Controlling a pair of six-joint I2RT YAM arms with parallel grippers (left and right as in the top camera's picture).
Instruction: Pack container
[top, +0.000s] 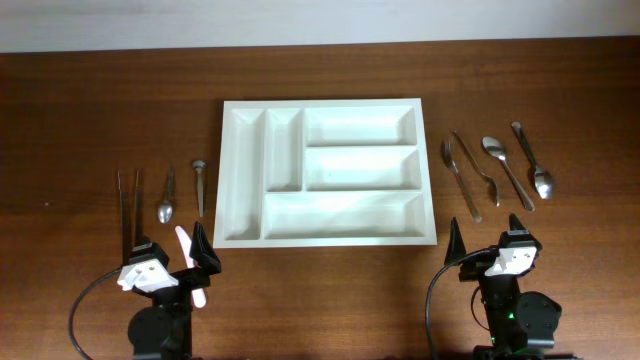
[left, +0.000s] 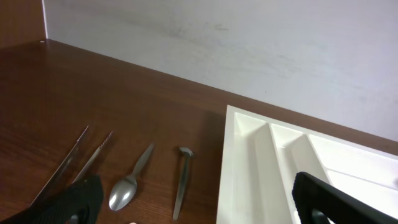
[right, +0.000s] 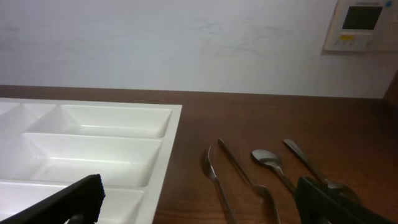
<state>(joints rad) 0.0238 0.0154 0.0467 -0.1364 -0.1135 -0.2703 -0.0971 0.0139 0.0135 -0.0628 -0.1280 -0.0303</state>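
Right now both my hands are spread wide and hold nothing. My left hand (top: 170, 245) and right hand (top: 488, 235) hover low over the table (top: 80, 100), and the container (top: 327, 172) lies ahead of them, in the gap between the two: forward and inward of each.

What worries me most is the pickup itself. Everything I have to lift is thin and lies flat on the wood, so I judge my fingertips could scrape the surface, or close above a handle and miss it. Ahead of my right hand the large spoon (top: 510, 177), the second spoon (top: 529, 155) and two more metal pieces lie close together, some nearly touching. A wide approach could pinch two at once or push a neighbour askew. Ahead of my left hand the thin tongs (top: 136, 205), the small spoon (top: 165, 210) and a short flat-headed piece (top: 199, 190) have more room between them. However, a pale pink strip (top: 183, 240) lies right beside my left fingers, partly under the hand, and I could knock it as I move off.

The white tray looks light. If I clip its rim while carrying something in, it may slide. A long piece let go crosswise could also end up propped on a divider instead of lying flat in a slot.

As for contents — none. All five compartments, the two narrow ones on my left-hand side and the three wide ones, show bare white floors.
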